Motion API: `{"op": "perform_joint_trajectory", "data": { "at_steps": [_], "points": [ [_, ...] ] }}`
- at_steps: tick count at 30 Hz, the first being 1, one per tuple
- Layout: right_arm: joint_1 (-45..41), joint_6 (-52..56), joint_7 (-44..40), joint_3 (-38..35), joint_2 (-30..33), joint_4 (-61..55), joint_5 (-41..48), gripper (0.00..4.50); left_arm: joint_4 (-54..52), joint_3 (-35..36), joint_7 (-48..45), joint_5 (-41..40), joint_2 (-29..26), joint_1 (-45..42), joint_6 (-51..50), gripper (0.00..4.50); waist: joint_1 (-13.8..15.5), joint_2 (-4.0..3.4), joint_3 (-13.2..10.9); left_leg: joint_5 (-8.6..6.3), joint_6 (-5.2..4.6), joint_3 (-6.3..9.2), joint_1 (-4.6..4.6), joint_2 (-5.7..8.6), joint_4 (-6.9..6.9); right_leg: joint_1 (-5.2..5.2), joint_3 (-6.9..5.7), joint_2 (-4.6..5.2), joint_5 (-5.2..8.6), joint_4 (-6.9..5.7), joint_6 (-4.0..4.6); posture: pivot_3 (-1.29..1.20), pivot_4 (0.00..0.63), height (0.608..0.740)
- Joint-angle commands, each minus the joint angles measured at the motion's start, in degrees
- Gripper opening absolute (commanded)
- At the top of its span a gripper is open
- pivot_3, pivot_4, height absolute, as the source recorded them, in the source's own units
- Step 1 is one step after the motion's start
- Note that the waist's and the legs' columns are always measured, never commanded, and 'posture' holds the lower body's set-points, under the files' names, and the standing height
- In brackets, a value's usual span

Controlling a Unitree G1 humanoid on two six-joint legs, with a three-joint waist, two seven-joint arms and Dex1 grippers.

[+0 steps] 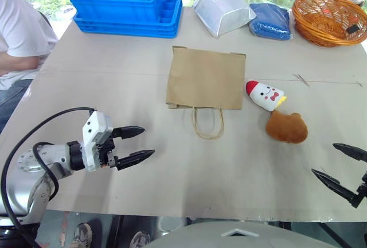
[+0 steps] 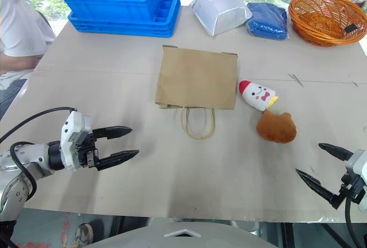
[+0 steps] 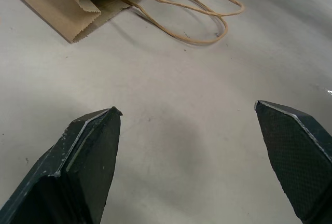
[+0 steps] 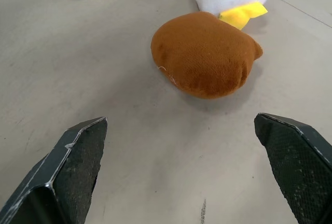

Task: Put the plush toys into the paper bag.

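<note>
Paper bag [image 1: 205, 78]: lies flat in the middle of the table [image 1: 114, 93], its mouth and handles facing the robot.
White toy [image 1: 264, 95]: on the table just right of the bag.
Brown toy [image 1: 286, 126]: beside the white toy, maybe touching its yellow tip.
Left hand [image 1: 139, 143]: released, fingers wide, holding nothing, near the table's front left.
Right hand [image 1: 339, 165]: released, empty, near the brown toy.

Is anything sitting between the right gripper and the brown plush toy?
Nothing visible. The right gripper is open, and only bare table lies between it and the brown plush toy. The white plush toy lies just past the brown one, next to the paper bag.
</note>
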State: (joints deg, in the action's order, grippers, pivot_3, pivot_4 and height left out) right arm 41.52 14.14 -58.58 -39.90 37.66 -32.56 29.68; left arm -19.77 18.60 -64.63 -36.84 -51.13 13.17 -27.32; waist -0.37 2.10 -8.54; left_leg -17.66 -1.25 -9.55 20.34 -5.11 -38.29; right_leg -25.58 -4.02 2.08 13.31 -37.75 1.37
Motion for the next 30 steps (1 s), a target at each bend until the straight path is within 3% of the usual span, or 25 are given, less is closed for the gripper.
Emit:
{"op": "perform_joint_trajectory", "data": {
  "at_steps": [1, 7, 10, 13, 17, 23, 30],
  "points": [
    [-3.0, 0.2, 3.0, 1.1, -1.0, -2.9, 1.7, 4.50, -0.8, -1.1, -0.1, 1.1, 0.1, -3.1, 1.8, 4.48, 0.0, 0.00, 0.0, 0.00, 0.00, 0.00, 0.00, 0.00, 0.00, 0.00, 0.00, 0.00, 0.00, 0.00, 0.00, 0.00, 0.150, 0.740],
    [-9.8, 2.5, 10.0, 7.4, -3.7, -9.2, 3.7, 4.50, -2.1, -9.5, 3.6, 5.2, 3.2, -14.1, 2.8, 4.48, 0.2, -0.06, 0.1, 0.03, 0.03, 0.15, 0.04, 0.19, -0.06, 0.03, 0.02, -0.01, -0.03, -0.12, -0.01, 0.00, 0.150, 0.740],
    [-8.8, 2.6, 9.5, 8.4, -3.2, -13.5, 5.2, 4.50, -4.2, -16.9, 4.4, 12.3, 0.5, -20.3, 2.0, 4.48, 0.5, -0.07, 0.1, 0.16, 0.25, 0.35, 0.18, 0.30, -0.05, 0.00, -0.03, -0.21, -0.23, -0.08, 0.03, 0.00, 0.150, 0.740],
    [-5.5, 3.4, 7.7, 8.7, -1.9, -17.2, 6.6, 4.50, -1.2, -23.8, 2.6, 17.5, 1.2, -28.4, 5.1, 4.48, 1.3, -0.08, 0.1, 0.17, 0.26, 0.51, 0.28, 0.43, -0.07, -0.02, -0.03, -0.33, -0.23, -0.06, 0.03, 0.00, 0.150, 0.740],
    [-2.2, 1.9, 8.0, 9.2, -3.2, -18.3, 6.0, 4.50, 5.3, -31.4, 1.3, 24.0, 5.5, -35.5, 12.1, 4.48, 1.4, -0.09, 0.1, 0.17, 0.23, 0.57, 0.30, 0.53, -0.12, 0.06, 0.00, -0.29, -0.19, -0.07, -0.05, 0.00, 0.150, 0.740],
    [3.9, -3.2, 8.1, 9.8, -8.4, -18.2, 2.7, 4.50, 19.1, -39.1, -0.2, 35.4, 10.0, -41.5, 33.7, 4.48, 1.2, -0.05, 0.2, 0.17, 0.22, 0.91, 0.29, 0.61, -0.17, 0.09, 0.04, -0.38, -0.08, -0.10, -0.24, 0.00, 0.150, 0.740],
    [6.5, -6.9, 10.0, 12.7, -11.4, -19.3, -0.8, 4.50, 29.5, -41.6, -1.9, 38.8, 14.2, -45.8, 46.7, 1.24, 1.2, -0.06, 0.2, 0.07, 0.04, 1.07, 0.35, 0.64, -0.28, 0.11, -0.02, -0.39, -0.07, -0.13, -0.26, 0.00, 0.150, 0.740]
  ]
}}
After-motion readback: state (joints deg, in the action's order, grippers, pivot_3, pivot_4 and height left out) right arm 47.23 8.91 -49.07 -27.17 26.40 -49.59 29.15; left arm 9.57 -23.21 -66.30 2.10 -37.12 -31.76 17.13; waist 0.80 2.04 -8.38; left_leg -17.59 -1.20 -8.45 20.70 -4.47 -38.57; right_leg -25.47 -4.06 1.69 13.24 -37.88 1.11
